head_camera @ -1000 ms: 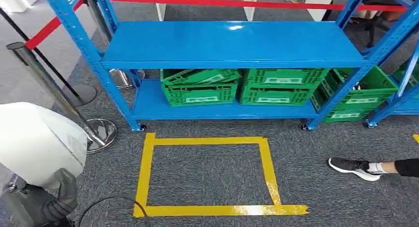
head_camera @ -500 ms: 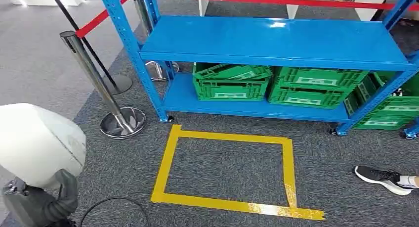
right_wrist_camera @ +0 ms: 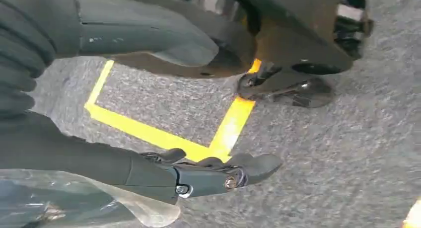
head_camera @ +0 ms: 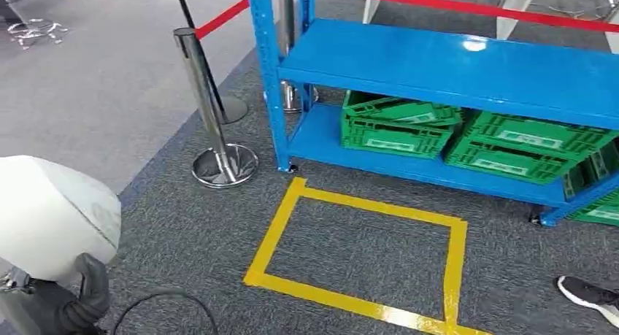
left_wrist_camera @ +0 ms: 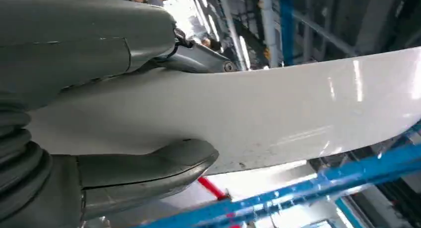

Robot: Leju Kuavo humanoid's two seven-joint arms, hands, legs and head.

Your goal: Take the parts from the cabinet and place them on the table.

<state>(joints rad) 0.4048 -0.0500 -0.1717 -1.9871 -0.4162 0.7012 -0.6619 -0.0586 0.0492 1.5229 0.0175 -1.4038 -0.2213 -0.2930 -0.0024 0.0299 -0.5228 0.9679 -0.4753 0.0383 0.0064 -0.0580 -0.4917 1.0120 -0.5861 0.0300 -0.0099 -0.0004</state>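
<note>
holding a white part beside the blue rack

gripping a large, smooth white curved part (head_camera: pixel 55 214) at the near left, the left robot hand (head_camera: pixel 69 309) has its grey thumb and darker fingers wrapped against the glossy shell; the left wrist view shows the same white part (left_wrist_camera: pixel 258 114) pressed between the thick thumb and the upper fingers. the right robot hand (right_wrist_camera: pixel 198 176) hangs over the grey carpet floor (head_camera: pixel 146 225), its dark fingers stretched out and loosely apart, with a clear plastic piece (right_wrist_camera: pixel 74 200) beside its palm; whether it holds that piece cannot be told.

far and to the right stands a blue metal shelf rack (head_camera: pixel 452 65), its upper shelf bare and shiny. on its lower shelf sit green plastic crates (head_camera: pixel 398 127), one tilted on top of another, with more crates to the right. a yellow tape rectangle (head_camera: pixel 365 262) marks the carpet just near of the rack. left of the rack, a chrome stanchion post (head_camera: pixel 208 109) carries a red barrier belt (head_camera: pixel 219 17). a black cable (head_camera: pixel 164 302) loops on the carpet near the left robot hand. a person's black-and-white shoe (head_camera: pixel 591 297) rests at the near right edge.
</note>
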